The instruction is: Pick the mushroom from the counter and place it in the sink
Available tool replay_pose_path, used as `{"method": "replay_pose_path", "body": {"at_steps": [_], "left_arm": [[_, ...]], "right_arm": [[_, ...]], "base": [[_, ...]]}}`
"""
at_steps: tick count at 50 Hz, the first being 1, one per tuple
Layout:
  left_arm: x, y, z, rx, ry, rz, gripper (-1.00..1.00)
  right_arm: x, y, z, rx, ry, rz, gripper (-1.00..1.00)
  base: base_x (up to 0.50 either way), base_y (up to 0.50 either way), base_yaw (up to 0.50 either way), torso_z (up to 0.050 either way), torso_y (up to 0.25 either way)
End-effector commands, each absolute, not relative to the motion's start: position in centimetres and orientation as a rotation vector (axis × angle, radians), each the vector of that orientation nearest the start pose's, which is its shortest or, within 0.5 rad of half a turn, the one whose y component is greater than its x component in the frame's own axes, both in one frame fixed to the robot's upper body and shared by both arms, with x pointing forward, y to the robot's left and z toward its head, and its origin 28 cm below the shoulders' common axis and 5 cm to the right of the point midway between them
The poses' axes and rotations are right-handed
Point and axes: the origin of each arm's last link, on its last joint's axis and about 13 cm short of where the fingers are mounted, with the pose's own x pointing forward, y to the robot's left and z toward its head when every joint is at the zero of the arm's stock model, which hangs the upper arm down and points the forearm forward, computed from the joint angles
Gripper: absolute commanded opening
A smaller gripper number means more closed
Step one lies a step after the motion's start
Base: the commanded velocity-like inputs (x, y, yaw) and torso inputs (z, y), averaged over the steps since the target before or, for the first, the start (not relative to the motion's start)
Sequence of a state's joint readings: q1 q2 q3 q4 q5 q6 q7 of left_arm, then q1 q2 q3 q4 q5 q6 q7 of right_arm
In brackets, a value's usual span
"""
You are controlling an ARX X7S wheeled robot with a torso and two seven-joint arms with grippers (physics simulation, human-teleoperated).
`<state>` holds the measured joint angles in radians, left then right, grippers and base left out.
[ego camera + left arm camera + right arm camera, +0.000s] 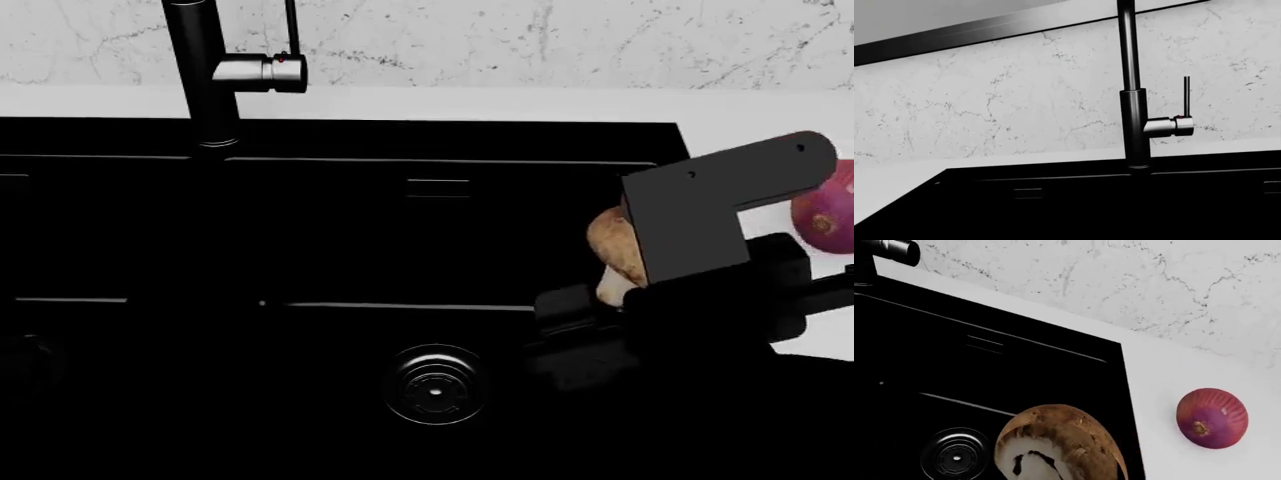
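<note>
Grasping the small tan-brown button mushroom (610, 238), the right gripper (607, 285) holds it above the glossy black double-basin sink (334, 230), its ringed metal drain (434, 385) at 8 o'clock, purple-red onion (825, 218) at 3 o'clock on the white tabletop (747, 125).

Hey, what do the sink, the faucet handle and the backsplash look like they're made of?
The sink looks like glossy black composite or enamelled metal, going by its thin edge highlights. The faucet handle looks like brushed silver metal, with soft grey shading. The backsplash looks like polished white marble, judging by its grey veins.
</note>
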<state>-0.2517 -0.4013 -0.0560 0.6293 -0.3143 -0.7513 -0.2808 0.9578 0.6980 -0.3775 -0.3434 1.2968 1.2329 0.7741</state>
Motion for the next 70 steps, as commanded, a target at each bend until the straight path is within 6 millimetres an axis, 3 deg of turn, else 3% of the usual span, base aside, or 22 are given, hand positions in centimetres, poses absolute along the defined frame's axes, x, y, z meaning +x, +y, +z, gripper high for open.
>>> {"method": "replay_pose_path", "body": {"at_steps": [1, 21, 38, 45, 58, 70], "left_arm": [[22.3, 27.0, 16.0, 0.152, -0.136, 0.180, 1.00], [22.4, 27.1, 15.7, 0.145, -0.136, 0.180, 1.00], [22.3, 27.2, 15.6, 0.141, -0.134, 0.179, 1.00], [22.2, 27.2, 15.8, 0.144, -0.135, 0.178, 1.00], [22.4, 27.0, 15.4, 0.138, -0.127, 0.177, 1.00], [22.2, 27.1, 15.3, 0.136, -0.127, 0.181, 1.00]], "right_arm": [[28.3, -12.9, 23.4, -0.304, 0.317, 0.135, -1.00], [33.4, -9.4, 22.5, -0.338, 0.483, 0.334, -1.00], [38.0, -7.1, 19.5, -0.374, 0.619, 0.411, -1.00], [38.4, -6.6, 18.0, -0.375, 0.667, 0.435, -1.00], [38.2, -6.1, 13.2, -0.364, 0.786, 0.485, -1.00], [37.6, -5.7, 11.8, -0.356, 0.824, 0.511, -1.00]], "base": [[0.00, 0.00, 0.00, 0.000, 0.000], [0.00, 0.00, 0.00, 0.000, 0.000], [0.00, 0.00, 0.00, 0.000, 0.000], [0.00, 0.00, 0.00, 0.000, 0.000], [0.00, 0.00, 0.00, 0.000, 0.000], [0.00, 0.00, 0.00, 0.000, 0.000]]}}
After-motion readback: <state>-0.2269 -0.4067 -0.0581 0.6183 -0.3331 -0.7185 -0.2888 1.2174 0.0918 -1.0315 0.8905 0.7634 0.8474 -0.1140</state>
